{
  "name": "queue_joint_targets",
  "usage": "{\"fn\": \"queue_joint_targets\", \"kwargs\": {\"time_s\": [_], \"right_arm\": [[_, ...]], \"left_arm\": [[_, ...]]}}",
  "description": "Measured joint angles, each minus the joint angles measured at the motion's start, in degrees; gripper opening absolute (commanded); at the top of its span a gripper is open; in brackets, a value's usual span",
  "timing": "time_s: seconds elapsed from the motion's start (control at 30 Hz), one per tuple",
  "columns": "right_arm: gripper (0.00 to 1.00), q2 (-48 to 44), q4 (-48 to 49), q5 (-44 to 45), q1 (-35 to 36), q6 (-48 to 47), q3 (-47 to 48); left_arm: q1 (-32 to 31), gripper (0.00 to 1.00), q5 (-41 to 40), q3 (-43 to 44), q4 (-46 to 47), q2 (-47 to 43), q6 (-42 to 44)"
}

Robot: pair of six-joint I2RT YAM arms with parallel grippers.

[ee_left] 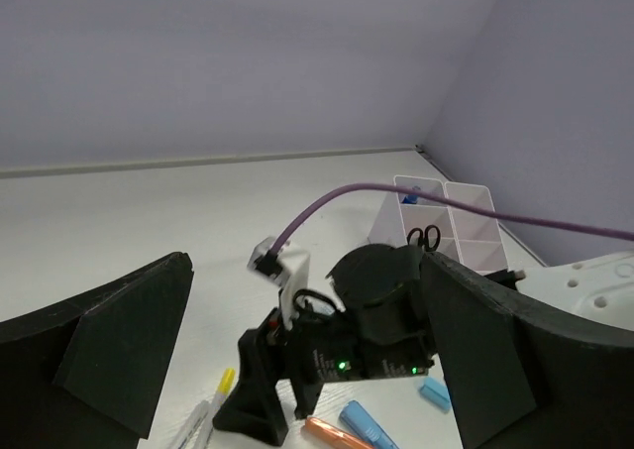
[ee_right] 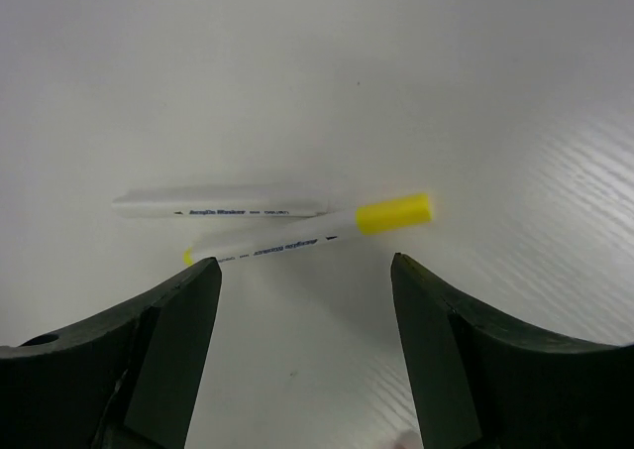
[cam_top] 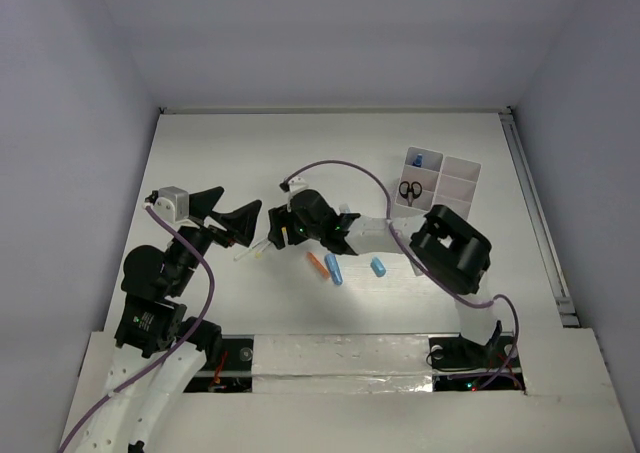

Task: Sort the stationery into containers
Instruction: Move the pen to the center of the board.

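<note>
a white table stands between pale lilac walls. a metal rail runs along the table's right edge, and wrinkled silver tape covers its near edge.

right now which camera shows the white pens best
Right wrist: both white pens lie large and unblocked before the open right claw, print visible. Left wrist catches only a yellow tip and barrel ends at its bottom edge; top external shows faint slivers.
</note>
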Motion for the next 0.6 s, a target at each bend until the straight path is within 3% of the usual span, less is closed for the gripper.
{"fn": "queue_joint_targets", "kwargs": {"time_s": [0.6], "right_arm": [[0.6, 8.0, -7.7, 6.4, 2.9, 2.7, 9.6]], "left_arm": [[0.0, 0.99, 0.0, 0.0, 0.0, 0.0, 0.0]]}}
